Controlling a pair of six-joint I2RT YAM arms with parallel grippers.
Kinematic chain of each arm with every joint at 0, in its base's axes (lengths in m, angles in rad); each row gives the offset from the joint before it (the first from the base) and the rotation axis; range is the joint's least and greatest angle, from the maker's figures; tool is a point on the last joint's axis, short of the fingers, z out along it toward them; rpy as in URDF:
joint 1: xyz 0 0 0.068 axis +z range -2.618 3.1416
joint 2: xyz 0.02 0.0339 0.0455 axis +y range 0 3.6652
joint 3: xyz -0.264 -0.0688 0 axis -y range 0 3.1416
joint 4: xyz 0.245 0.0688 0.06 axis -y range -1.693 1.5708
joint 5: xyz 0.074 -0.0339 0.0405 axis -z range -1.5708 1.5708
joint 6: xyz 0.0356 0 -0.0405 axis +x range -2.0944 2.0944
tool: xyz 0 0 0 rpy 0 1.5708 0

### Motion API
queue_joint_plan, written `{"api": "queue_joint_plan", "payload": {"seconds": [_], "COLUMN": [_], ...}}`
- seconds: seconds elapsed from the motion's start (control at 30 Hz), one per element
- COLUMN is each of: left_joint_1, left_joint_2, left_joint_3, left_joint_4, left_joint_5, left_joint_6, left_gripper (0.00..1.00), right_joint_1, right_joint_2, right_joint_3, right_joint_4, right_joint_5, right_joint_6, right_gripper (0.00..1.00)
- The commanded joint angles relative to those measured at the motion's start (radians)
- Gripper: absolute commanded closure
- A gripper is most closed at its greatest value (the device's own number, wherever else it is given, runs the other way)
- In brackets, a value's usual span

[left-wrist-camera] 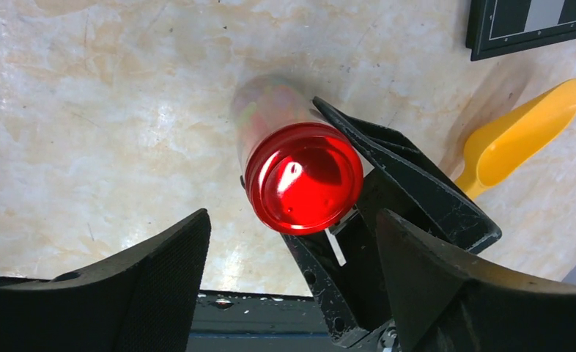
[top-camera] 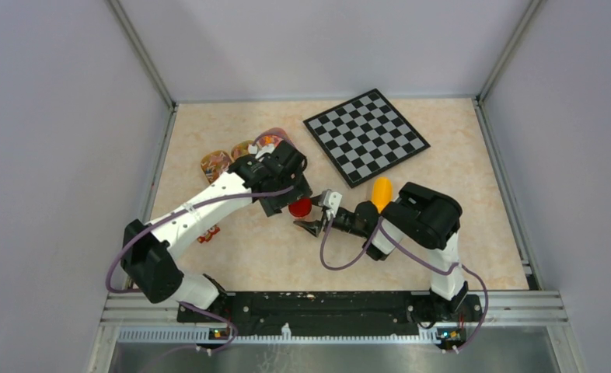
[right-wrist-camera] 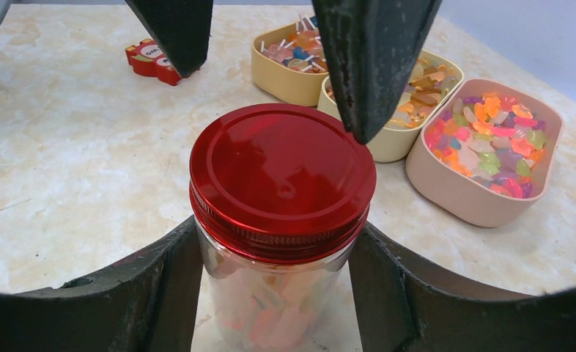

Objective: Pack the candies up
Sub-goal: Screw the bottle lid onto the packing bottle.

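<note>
Nearest to you, your right hand (right-wrist-camera: 274,257) reaches in from the right, low over the table (right-wrist-camera: 65,161). It is clamped on the small clear jar (right-wrist-camera: 270,315), with one finger pressed to each side of the glass just under the lid (right-wrist-camera: 281,176). The jar stands upright on the table with the red screw lid on top. Through the glass you can see candies (right-wrist-camera: 259,323) in pink, orange and green, though the wall blurs their shapes.

Directly over the jar hangs your left hand (left-wrist-camera: 291,220), pointing down at the lid. Its fingers (right-wrist-camera: 373,66) are wide apart and grip nothing. In the right wrist view one tip shows at the lid's right edge and the other is up and off to the left. You cannot tell from these views whether the right-side tip touches the lid.

Just behind your right arm, a yellow-orange scoop (left-wrist-camera: 519,136) lies on the table, well clear of the jar. To the left, near your left arm, a small red object with white markings (right-wrist-camera: 153,60) lies flat; what it is cannot be made out.

Farther back and left of the jar, three oval trays (right-wrist-camera: 461,209) sit side by side, touching or nearly so. The pink one holds a loose heap of mixed orange, red, yellow, green and purple candies (right-wrist-camera: 490,139). The two yellowish ones hold other sweets, some on white sticks.

Farthest back, on the right, a chessboard (top-camera: 366,136) lies flat, turned at an angle.
</note>
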Motion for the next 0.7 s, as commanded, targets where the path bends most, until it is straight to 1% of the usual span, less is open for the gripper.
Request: {"api": "queue_joint_plan", "payload": {"seconds": [0.0,0.2,0.47,0.57,0.67], "left_joint_1": [-0.004,-0.004,-0.004,-0.007,-0.007], "left_joint_2": [0.013,0.084,0.128,0.129,0.132], "left_joint_3": [0.003,0.078,0.079,0.059,0.043], "left_joint_4": [0.047,-0.008,-0.001,0.005,0.019], "left_joint_5": [-0.013,-0.055,-0.036,-0.027,-0.030], "left_joint_6": [-0.050,-0.024,-0.018,-0.017,0.025], "left_gripper": [0.14,0.16,0.24,0.29,0.38], "right_joint_1": [0.010,0.012,0.013,0.013,0.013], "right_joint_2": [0.039,0.047,0.053,0.055,0.058], "right_joint_3": [0.005,0.008,0.008,0.008,0.009], "right_joint_4": [0.157,0.157,0.157,0.158,0.157], "right_joint_5": [0.004,0.000,-0.004,-0.008,-0.024], "right_joint_6": [-0.021,-0.028,-0.031,-0.032,-0.036], "right_gripper": [0.54,0.54,0.54,0.54,0.54]}}
